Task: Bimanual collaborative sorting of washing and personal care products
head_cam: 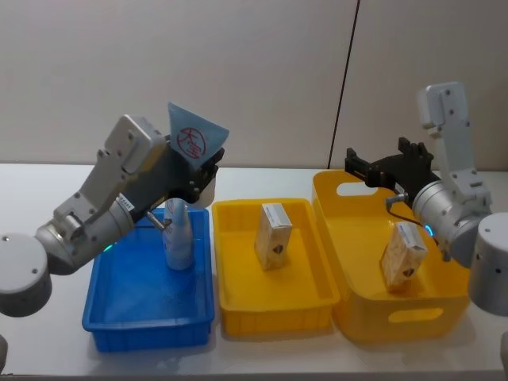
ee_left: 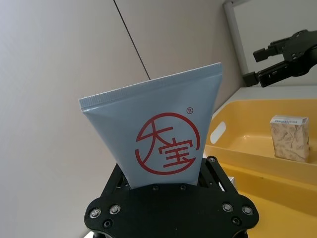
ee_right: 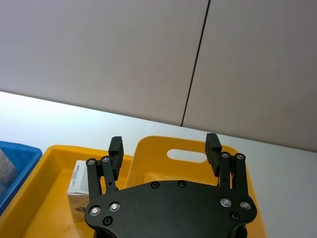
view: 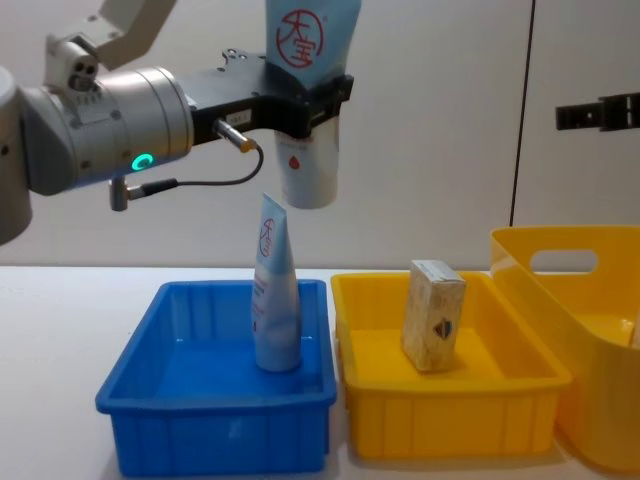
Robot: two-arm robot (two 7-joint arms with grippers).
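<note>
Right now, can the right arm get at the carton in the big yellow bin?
Probably yes. The right gripper is open and empty, above the far end of the bin, and the carton stands uncovered inside, with nothing over it.

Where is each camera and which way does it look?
Head: up high, looking down at the table; both arms show.
Chest: lower, looking across at the blue bin; left arm shows.
Left wrist: on the left arm, facing the light-blue pouch in the left gripper.
Right wrist: on the right arm, facing past the open right gripper to the yellow basket.
Shared: head and chest both see the slim tube in the blue bin.
</note>
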